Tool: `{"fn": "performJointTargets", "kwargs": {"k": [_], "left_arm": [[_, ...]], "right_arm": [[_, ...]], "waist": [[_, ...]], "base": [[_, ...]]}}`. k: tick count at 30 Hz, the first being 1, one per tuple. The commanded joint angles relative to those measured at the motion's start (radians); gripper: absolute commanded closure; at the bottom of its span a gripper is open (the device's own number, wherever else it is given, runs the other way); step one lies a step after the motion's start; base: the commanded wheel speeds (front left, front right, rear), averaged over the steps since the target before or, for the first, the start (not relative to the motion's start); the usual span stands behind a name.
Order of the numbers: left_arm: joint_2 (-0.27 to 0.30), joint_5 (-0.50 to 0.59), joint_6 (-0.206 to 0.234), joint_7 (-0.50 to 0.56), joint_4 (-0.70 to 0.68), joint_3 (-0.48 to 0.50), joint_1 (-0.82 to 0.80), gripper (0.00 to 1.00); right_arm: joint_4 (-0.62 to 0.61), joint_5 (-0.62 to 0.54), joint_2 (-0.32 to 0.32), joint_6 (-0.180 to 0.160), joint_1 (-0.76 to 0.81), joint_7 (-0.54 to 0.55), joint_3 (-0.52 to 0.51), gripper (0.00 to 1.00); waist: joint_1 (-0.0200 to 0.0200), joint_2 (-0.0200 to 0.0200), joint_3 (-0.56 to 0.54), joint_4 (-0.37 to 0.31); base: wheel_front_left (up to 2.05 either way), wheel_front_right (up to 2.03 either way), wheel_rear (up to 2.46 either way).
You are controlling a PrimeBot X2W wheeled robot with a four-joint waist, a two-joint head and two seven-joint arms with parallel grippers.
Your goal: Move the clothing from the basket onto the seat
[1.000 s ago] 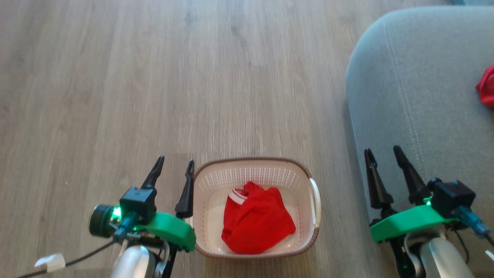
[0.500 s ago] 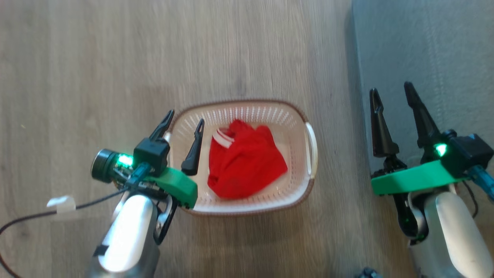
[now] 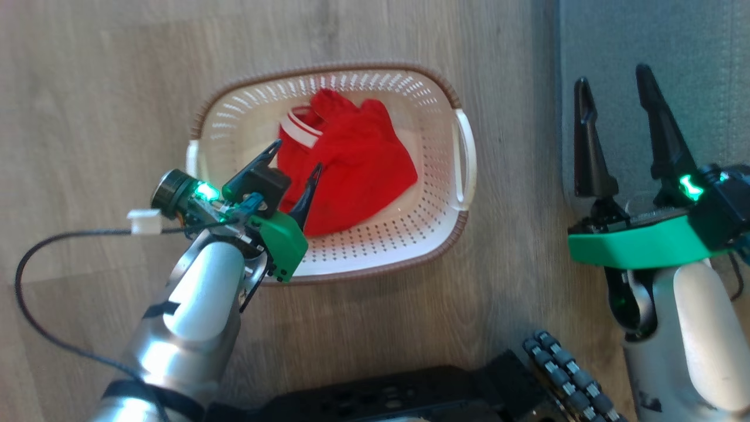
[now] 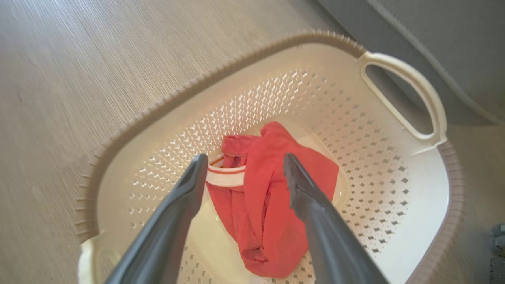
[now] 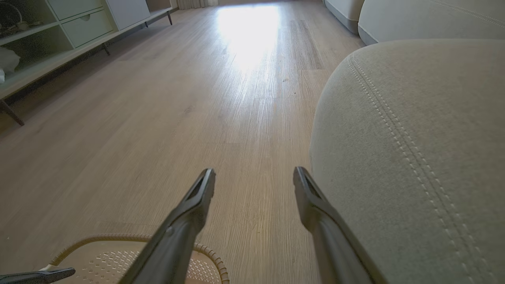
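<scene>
A red garment with white striped trim, the clothing (image 3: 351, 164) (image 4: 268, 205), lies crumpled on the floor of the cream basket (image 3: 433, 94) (image 4: 394, 221), which stands on the wood floor. My left gripper (image 3: 296, 157) (image 4: 244, 163) is open above the basket, coming down towards the trim end of the garment. My right gripper (image 3: 612, 85) (image 5: 254, 177) is open and empty at the edge of the grey seat (image 3: 662, 41) (image 5: 414, 138), to the right of the basket.
Wood floor surrounds the basket. My dark base with a ribbed wheel (image 3: 562, 363) shows at the bottom of the head view. A low cabinet with drawers (image 5: 59, 27) stands far off to the left in the right wrist view. A black cable (image 3: 41, 258) trails from my left wrist.
The head camera has tipped down, so the basket sits higher in view. My left gripper has moved from beside the basket's left rim to above the basket, over the garment. The right gripper stayed open.
</scene>
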Motion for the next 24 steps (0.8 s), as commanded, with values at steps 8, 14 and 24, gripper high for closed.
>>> {"fn": "performJointTargets", "kwargs": {"k": [8,14,24], "left_arm": [[0.008,0.024,0.005,-0.005,0.252,-0.042,-0.121,0.00],[0.004,0.013,0.012,0.015,0.454,-0.042,-0.242,0.00],[0.045,0.038,0.050,0.172,0.559,-0.076,-0.336,0.00]], "right_arm": [[-0.052,0.035,0.015,0.000,-0.012,-0.006,0.077,0.00],[-0.074,0.084,0.015,0.000,-0.024,-0.006,0.117,0.00],[-0.105,0.134,0.016,0.000,-0.025,-0.006,0.171,0.00]], "waist": [[-0.0003,0.0001,0.097,-0.095],[-0.0003,0.0001,0.145,-0.158],[-0.0003,0.0001,0.200,-0.232]], "base": [[0.00,0.00,0.00],[0.00,0.00,0.00],[0.00,0.00,0.00]]}}
